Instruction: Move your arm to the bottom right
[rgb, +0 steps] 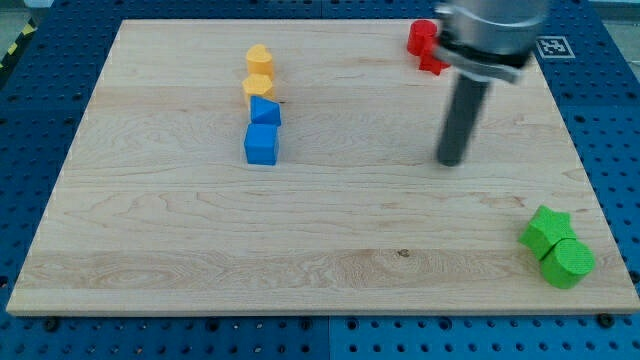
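My dark rod comes down from the view's top right, and my tip rests on the wooden board, right of centre. Two green blocks sit near the bottom right corner: a star-like one and a rounder one touching it below. My tip is well above and to the left of them. A red block lies at the top, partly hidden behind my arm.
Left of centre, a column of blocks runs down the board: two yellow blocks above two blue blocks. A blue pegboard table surrounds the board.
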